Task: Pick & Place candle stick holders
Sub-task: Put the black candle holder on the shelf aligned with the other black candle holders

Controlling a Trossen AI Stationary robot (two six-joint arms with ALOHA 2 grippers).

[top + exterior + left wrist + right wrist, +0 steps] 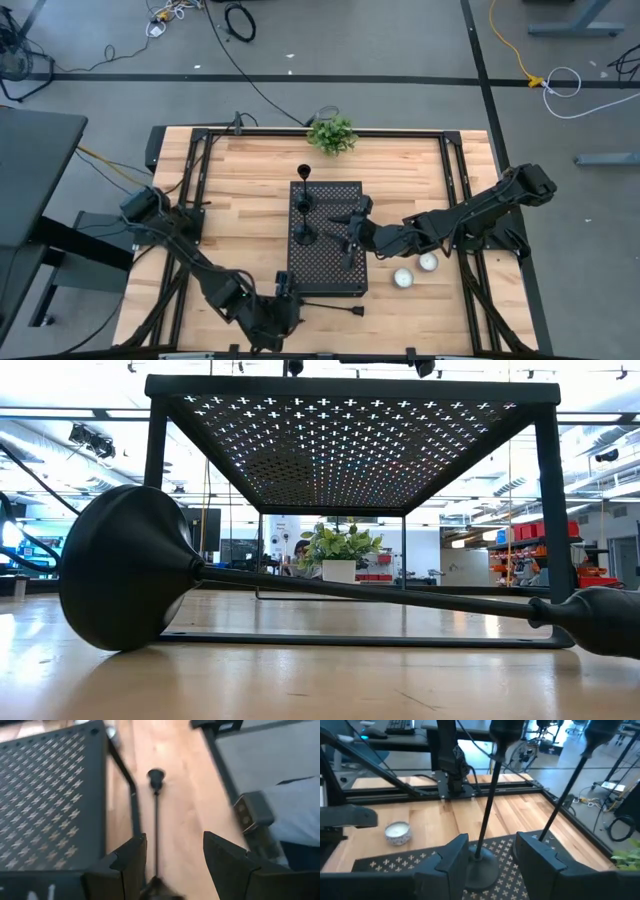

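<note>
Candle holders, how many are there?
3: two holders stand on the box, one farther back, one nearer; a third lies on the table before the left gripper.

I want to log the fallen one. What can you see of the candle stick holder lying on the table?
The lying candle stick holder is slender, black and looks like metal: a thin straight stem, a round flared base, a small cup top. It lies flat on the wooden table, just beside the black perforated box. The left hand is moving part open well above it, not gripping it.
</note>
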